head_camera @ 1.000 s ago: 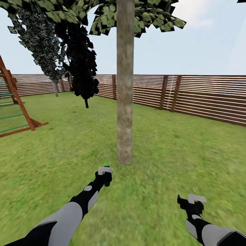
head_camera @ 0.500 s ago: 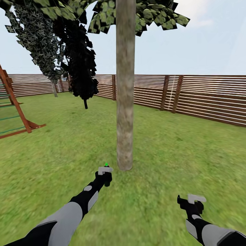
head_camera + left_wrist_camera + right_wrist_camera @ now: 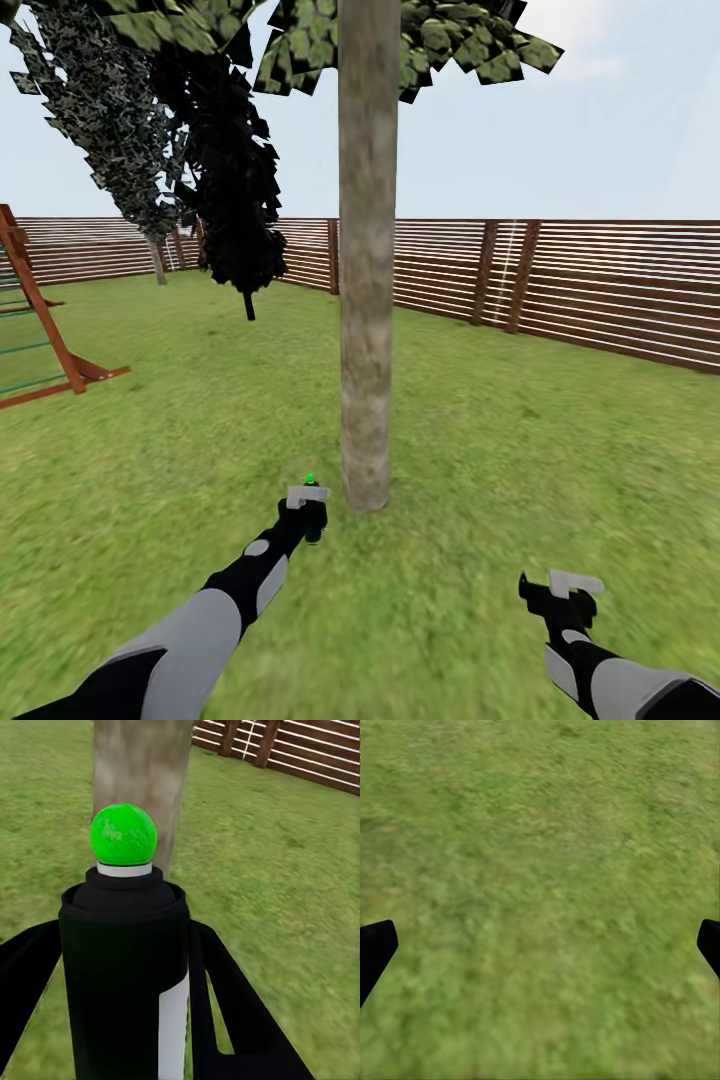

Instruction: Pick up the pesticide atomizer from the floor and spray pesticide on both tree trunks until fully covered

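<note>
Grey-brown and mottled, the tree trunk (image 3: 366, 270) rises straight ahead at twelve o'clock, its foot planted in the lawn (image 3: 520, 480) just past the left gripper (image 3: 308, 515). That gripper is clenched around the pesticide atomizer (image 3: 127, 967), held upright; in the left wrist view the black body sits between the two dark fingers (image 3: 225, 997), green spot on top and the trunk directly beyond it. In the head view the bottle shows as a pale head with a green dot, just short of the trunk's base at about nine o'clock from it. The right gripper (image 3: 562, 592) hangs low at four o'clock, spread wide with nothing in it (its tips sit far apart over bare grass in the right wrist view).

Which way the nozzle faces is hard to tell from here, so a spray could go wide of the bark, or wet just one side and leave the far side and upper stretch bare. Pressing closer risks the bottle or the forearm knocking the trunk and twisting the grasp.

Room is generous: open grass runs from one to five o'clock up to the slatted wooden fence (image 3: 600, 285), enough to circle the trunk on that side. At nine to ten o'clock the wooden play tower (image 3: 40, 320) stands well apart, and a dark cypress-like tree (image 3: 235, 200) stands farther back at eleven.
</note>
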